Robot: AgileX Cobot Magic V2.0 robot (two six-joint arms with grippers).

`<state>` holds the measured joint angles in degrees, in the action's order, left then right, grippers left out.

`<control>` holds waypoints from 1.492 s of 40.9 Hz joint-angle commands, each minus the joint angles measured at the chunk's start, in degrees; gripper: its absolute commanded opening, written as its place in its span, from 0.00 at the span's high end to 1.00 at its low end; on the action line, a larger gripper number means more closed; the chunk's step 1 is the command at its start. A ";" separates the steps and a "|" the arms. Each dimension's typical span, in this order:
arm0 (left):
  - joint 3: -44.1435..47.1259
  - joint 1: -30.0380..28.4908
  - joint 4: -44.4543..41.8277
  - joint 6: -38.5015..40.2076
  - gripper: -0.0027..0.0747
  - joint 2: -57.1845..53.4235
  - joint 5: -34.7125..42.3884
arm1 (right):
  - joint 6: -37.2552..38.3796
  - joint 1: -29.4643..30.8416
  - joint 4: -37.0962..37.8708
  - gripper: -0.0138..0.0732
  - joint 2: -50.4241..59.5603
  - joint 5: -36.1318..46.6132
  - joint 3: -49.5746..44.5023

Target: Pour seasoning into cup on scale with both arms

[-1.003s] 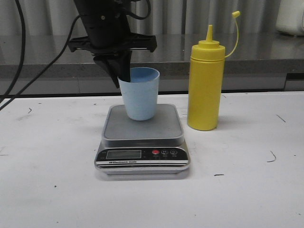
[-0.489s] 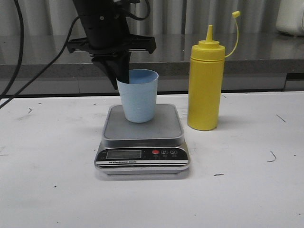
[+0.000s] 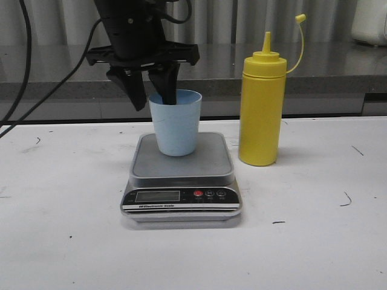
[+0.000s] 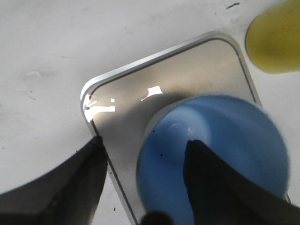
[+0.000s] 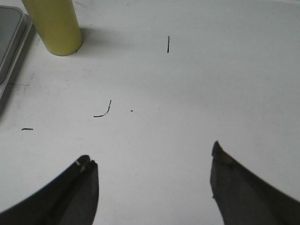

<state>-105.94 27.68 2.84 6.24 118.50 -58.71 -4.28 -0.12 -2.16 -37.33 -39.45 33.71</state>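
The pale blue cup [image 3: 176,124] stands upright on the grey platform of the scale [image 3: 181,166]. My left gripper [image 3: 151,95] hangs over the cup's left rim, open. One finger is inside the cup and the other outside it to the left. The left wrist view shows the cup [image 4: 234,136] from above, the scale platform [image 4: 154,75] and the open left gripper [image 4: 143,143] astride the rim. The yellow seasoning bottle [image 3: 262,109] stands upright to the right of the scale, cap hanging open on its tether. My right gripper [image 5: 152,154] is open and empty above bare table, the bottle [image 5: 54,23] some way ahead of it.
The white table [image 3: 314,241] has small dark marks. A grey counter ledge [image 3: 338,81] runs behind it. Black cables [image 3: 24,60] hang at the back left. The scale's corner [image 5: 9,28] shows in the right wrist view. A white object [image 3: 370,21] sits at the far right.
The left gripper lowered the cup slightly onto the scale platform, then opened its jaws and let go. The cup now stands free. The bottle has not moved.
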 commanded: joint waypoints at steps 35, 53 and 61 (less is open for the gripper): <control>38.29 0.27 -10.39 -2.53 0.50 -54.28 12.59 | -0.59 0.03 0.45 0.24 -0.29 3.70 1.79; 56.55 0.27 -9.29 -2.53 0.50 -74.51 12.84 | -0.59 0.03 0.45 0.24 -0.29 3.70 1.79; 59.49 0.27 -7.92 -2.53 0.50 -77.76 14.88 | -0.59 0.03 0.45 0.24 -0.29 3.70 1.79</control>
<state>-45.52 27.78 -5.69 3.73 41.46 -49.00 -4.28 -0.12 -2.16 -37.33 -39.45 33.71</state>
